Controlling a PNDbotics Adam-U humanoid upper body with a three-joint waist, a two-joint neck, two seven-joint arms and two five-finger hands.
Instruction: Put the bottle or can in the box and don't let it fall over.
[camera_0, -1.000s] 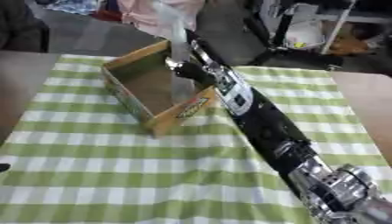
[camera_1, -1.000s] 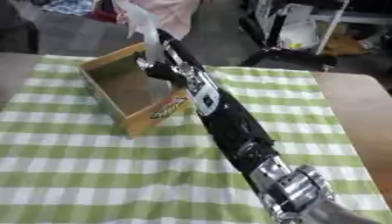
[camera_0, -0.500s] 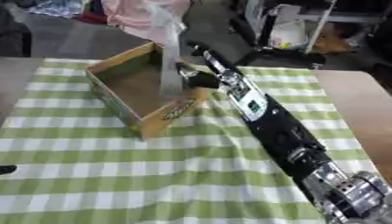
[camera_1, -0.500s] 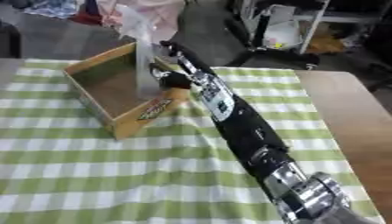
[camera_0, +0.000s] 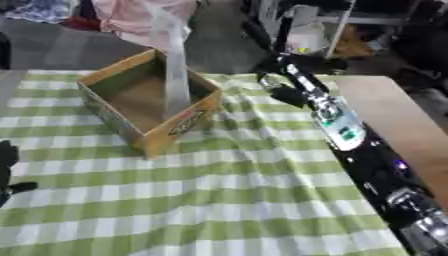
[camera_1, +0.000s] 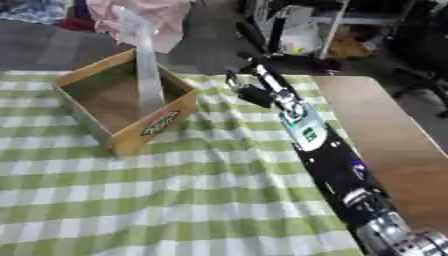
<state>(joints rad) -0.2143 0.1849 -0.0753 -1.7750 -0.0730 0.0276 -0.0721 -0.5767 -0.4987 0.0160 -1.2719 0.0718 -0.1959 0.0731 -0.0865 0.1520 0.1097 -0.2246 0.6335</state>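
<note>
A tall clear bottle stands upright inside the open cardboard box, close to its right wall. The box sits on the far left part of the checked cloth. My right hand hovers to the right of the box, apart from the bottle, open with nothing in it. Its black arm runs down to the lower right corner. A dark part of my left hand shows at the lower left edge of the left eye view.
A green and white checked cloth covers the table, with bare wood along the right side. Beyond the far edge are a pink cloth and shelving with clutter.
My right hand has drawn back to the right of the box. The bottle stays upright in the box. The camera has also shifted.
</note>
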